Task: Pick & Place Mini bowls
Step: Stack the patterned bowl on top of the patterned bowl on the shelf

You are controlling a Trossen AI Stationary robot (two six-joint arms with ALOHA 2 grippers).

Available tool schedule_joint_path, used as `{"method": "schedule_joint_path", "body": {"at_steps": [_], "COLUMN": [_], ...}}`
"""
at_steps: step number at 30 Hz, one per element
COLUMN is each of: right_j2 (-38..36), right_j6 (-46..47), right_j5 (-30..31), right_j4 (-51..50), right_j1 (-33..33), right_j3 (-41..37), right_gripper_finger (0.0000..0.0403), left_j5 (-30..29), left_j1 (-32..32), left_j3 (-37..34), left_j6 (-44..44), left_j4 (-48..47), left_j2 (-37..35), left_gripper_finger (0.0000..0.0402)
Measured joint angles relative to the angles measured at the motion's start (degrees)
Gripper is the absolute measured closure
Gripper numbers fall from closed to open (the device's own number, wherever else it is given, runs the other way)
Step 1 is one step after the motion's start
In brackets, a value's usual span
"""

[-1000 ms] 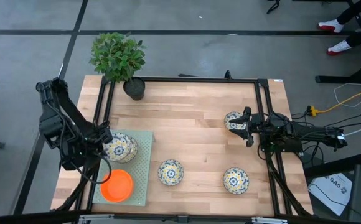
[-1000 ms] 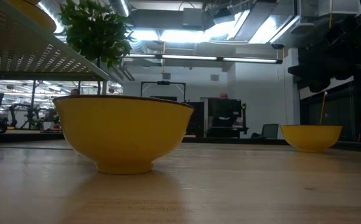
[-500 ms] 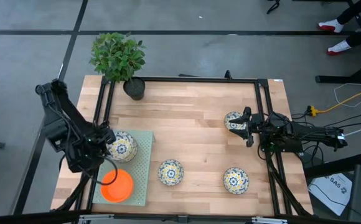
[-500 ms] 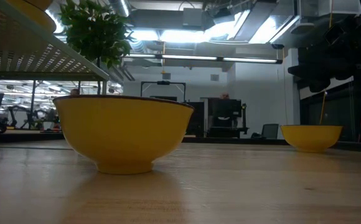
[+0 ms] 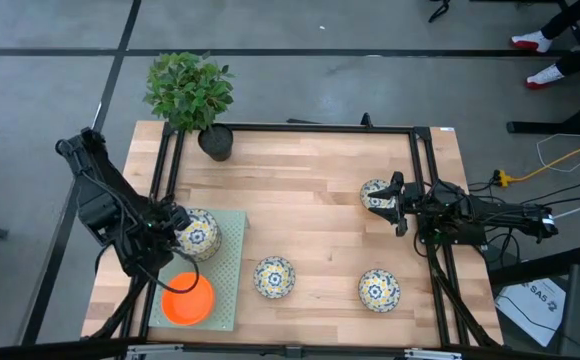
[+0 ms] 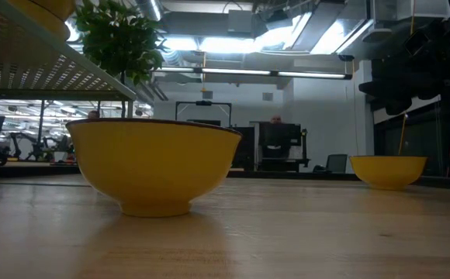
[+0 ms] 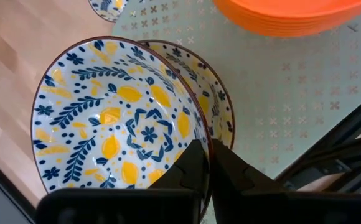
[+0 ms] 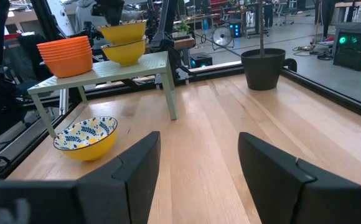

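Shifted slightly since a second ago: left gripper (image 5: 170, 222), now a little lower over the pale green perforated rack (image 5: 232, 262), with the orange bowl stack (image 5: 187, 298) more exposed below it. Elsewhere unchanged.

Wooden table (image 5: 310, 185) inside a black frame, seen from above. Potted plant (image 5: 190, 92) in a black pot at the far left corner. Rack standing on legs near the left front of the table, carrying the orange stack and a patterned bowl stack (image 5: 198, 235).

Left gripper's fingers (image 7: 190, 168) pressed together, pinching the rim of the top patterned bowl (image 7: 121, 127), tilted against the patterned bowl beneath it (image 7: 215, 106).

Right gripper (image 5: 397, 203) at the table's right side, jaws half open, above a patterned bowl (image 5: 374, 194), gripping nothing.

Two more patterned bowls on bare wood near the front edge: one centre (image 5: 274, 276), one right (image 5: 378, 289).
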Motion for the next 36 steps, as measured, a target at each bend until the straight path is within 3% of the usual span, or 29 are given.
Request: {"method": "schedule_joint_path", "body": {"at_steps": [15,36], "right_j2": [0.00,-0.01], "right_j6": [0.00,0.00], "right_j5": [0.00,0.00], "right_j4": [0.00,0.00], "right_j1": [0.00,-0.02], "right_j3": [0.00,0.00], "right_gripper_finger": [0.0188,0.0188], "left_j5": [0.26,-1.50], "left_j1": [1.03,1.03], "left_j3": [-0.02,-3.61], "left_j6": [1.23,-6.51], "left_j4": [0.21,6.22], "left_j2": [0.43,1.59], "left_gripper_finger": [0.0395,0.0395]}}
